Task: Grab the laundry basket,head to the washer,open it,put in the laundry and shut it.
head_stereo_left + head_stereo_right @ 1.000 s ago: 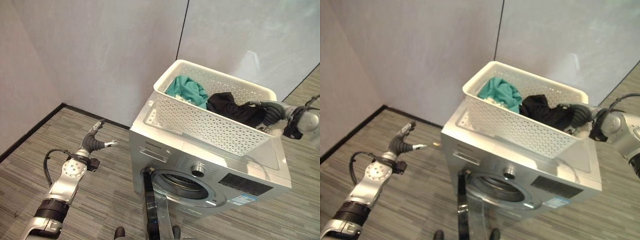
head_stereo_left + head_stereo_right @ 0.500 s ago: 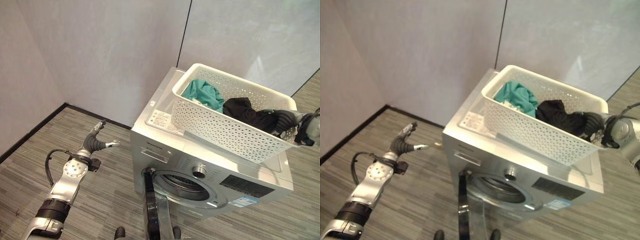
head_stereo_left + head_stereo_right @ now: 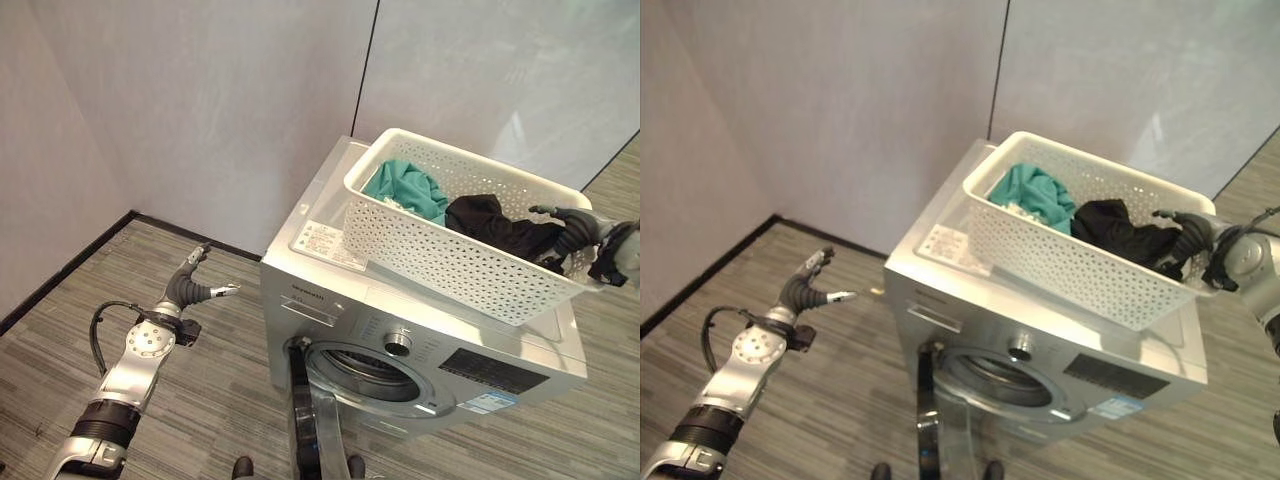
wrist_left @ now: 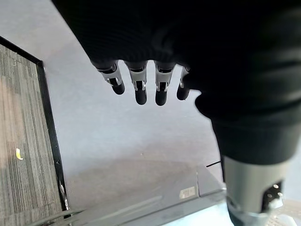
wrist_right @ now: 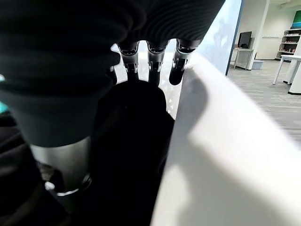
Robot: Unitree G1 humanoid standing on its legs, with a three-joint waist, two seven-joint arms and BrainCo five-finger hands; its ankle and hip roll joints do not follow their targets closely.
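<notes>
The white perforated laundry basket (image 3: 450, 255) stands on top of the silver washer (image 3: 325, 262). A teal garment (image 3: 405, 188) and a black garment (image 3: 495, 225) lie in it. My right hand (image 3: 572, 228) is at the basket's right end, open, its straight fingers (image 5: 153, 66) hovering over the black garment (image 5: 127, 141) just inside the white rim (image 5: 221, 155). My left hand (image 3: 190, 288) hangs open over the floor left of the washer, holding nothing. The washer's round door (image 3: 305, 420) is swung open in front of the drum opening (image 3: 365, 365).
Grey walls close in behind the washer, meeting in a corner at the back left. The striped floor (image 3: 60, 360) runs left of and in front of the machine. The open door juts out low at the washer's front.
The basket slid right on the washer top, then stopped. My right hand's fingers have since stayed open at the rim. The left arm stays put.
</notes>
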